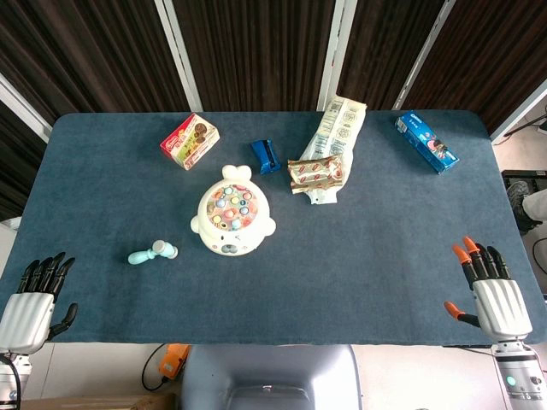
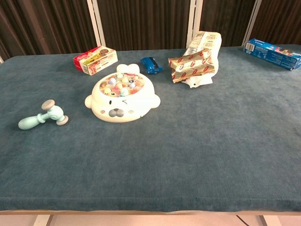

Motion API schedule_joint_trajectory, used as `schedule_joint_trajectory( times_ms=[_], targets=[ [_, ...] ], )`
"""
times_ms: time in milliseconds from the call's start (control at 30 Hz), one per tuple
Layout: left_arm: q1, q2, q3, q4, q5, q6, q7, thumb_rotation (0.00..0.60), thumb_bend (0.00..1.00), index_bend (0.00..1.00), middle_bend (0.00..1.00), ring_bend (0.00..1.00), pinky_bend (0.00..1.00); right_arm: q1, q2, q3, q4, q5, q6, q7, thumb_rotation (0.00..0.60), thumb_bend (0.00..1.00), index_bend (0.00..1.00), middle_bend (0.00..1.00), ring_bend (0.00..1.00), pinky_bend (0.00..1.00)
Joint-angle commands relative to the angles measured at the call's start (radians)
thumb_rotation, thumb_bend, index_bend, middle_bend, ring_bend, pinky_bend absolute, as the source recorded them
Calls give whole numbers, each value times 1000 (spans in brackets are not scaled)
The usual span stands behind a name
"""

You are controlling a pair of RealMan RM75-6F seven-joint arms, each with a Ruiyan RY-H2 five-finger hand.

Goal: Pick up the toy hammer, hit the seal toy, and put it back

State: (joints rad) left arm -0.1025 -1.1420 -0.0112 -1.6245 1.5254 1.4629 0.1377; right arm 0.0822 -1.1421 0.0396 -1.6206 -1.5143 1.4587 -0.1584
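Note:
A pale teal toy hammer (image 1: 154,252) (image 2: 44,116) lies flat on the blue table cover, left of the seal toy. The white seal toy (image 1: 232,213) (image 2: 122,94) sits near the table's middle, its back studded with coloured pegs. My left hand (image 1: 34,299) hovers at the near left corner, fingers spread, holding nothing, well below and left of the hammer. My right hand (image 1: 489,286), with orange fingertips, hovers at the near right corner, fingers apart and empty. The chest view shows neither hand.
Behind the seal lie a red snack box (image 1: 189,141) (image 2: 95,59), a small blue packet (image 1: 265,155) (image 2: 151,65), brown wafer packs (image 1: 316,172) (image 2: 191,65) on a long white bag (image 1: 338,128), and a blue box (image 1: 426,142) (image 2: 273,53) far right.

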Motion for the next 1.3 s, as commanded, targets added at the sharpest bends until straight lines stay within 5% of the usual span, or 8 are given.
schedule_joint_trajectory(
  times_ms=[33,367,667,1300],
  targets=[
    [-10,-1,3,2,7,-15,-17,600,386,0,0,0,0,1,1,-1,0,0,-4,1,600,242,0,0,0,0],
    [-138,-124,-40,97,-53,-226,-357,600,398,0,0,0,44,1,9,-9,-4,-7,-11,21,600,241,0,0,0,0],
    [-261,-264,-130,128,-260,-416,-226,600,399,0,7,0,33,3,15,-7,-5,-4,-15,38,600,241,0,0,0,0],
    [-380,-456,-216,289,-450,-472,-65,600,410,124,128,88,48,2,41,-12,-2,-5,-22,90,600,241,0,0,0,0]
  ],
)
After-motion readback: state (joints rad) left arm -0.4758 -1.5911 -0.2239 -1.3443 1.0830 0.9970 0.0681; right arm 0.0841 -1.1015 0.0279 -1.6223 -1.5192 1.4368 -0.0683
